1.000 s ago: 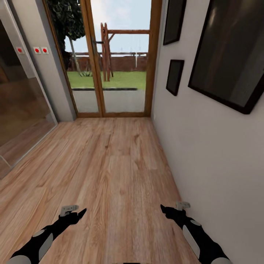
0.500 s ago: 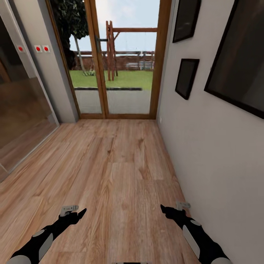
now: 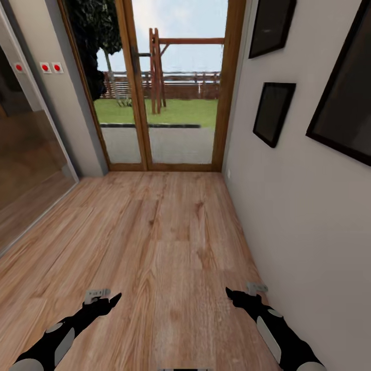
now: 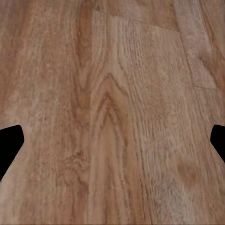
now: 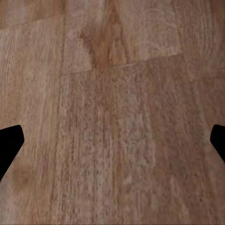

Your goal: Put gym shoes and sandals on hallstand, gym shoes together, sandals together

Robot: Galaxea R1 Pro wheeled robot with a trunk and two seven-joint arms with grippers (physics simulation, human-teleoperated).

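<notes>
1. The corridor floor (image 3: 170,242) is seen ahead in the head view: light brown wood-plank laminate, long boards with visible grain and darker knots.
2. A glazed door (image 3: 175,93) with a warm brown wooden frame is seen at the far end; grass, a wooden fence and a timber swing frame are visible through the glass.
3. A plain pale wall (image 3: 288,216) runs along the right side, hung with three flat dark rectangular frames (image 3: 273,113).
4. A glossy reflective panel (image 3: 26,165) is set on the left side; small red-dotted square switches (image 3: 50,67) are mounted on the grey wall beside it.
5. The left gripper (image 3: 114,298) and right gripper (image 3: 230,293) are held low over the floor, well apart, black and pointed.
6. In both wrist views, black fingertips (image 4: 9,145) (image 5: 9,145) are seen at opposite picture edges, spread wide, with only plank grain between them; nothing is held.
</notes>
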